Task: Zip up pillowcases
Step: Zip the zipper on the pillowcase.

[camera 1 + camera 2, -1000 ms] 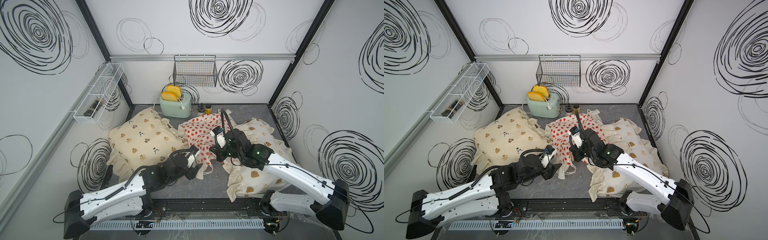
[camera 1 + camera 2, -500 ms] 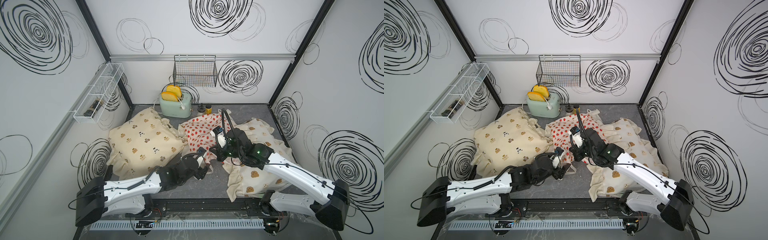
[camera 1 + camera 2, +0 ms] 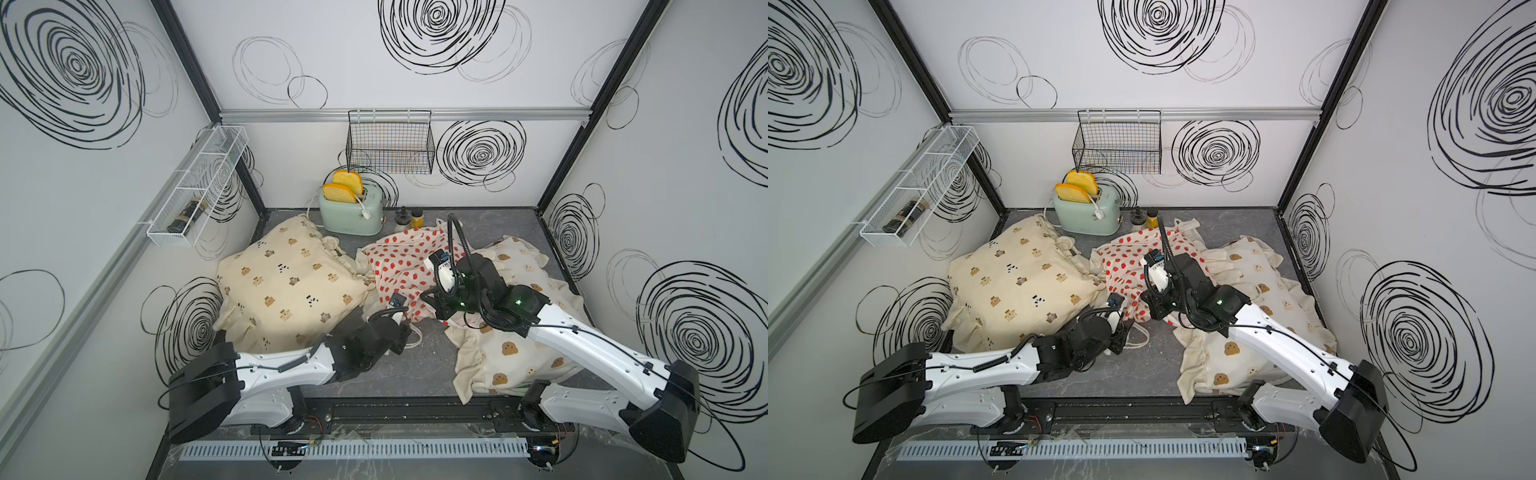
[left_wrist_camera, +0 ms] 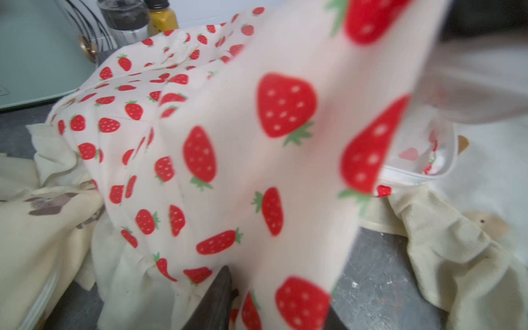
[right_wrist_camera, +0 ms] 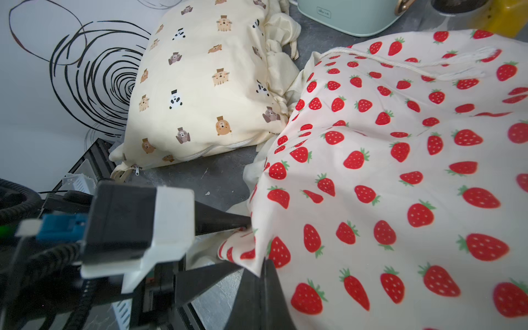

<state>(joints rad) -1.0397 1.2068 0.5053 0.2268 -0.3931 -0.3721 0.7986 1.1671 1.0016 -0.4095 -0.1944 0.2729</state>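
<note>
Grey marbled table (image 3: 415, 374) carries the strawberry pillowcase (image 3: 399, 266) at its middle; it looks limp, light and quick to bunch. Its raised front hem is pinched in the right gripper (image 3: 432, 305). The left gripper (image 3: 406, 326) sits at that corner, grip unclear. I would hold it taut beside the zipper tape (image 4: 414, 177).

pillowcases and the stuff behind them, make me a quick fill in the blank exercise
1. The right gripper is shut on the pillowcase printed with red ___.
2. The panda-and-bear pillowcase lies on the robot's ___ side.
3. The toaster holds ___ slices of bread.
Missing words: strawberries; left; two.
</note>
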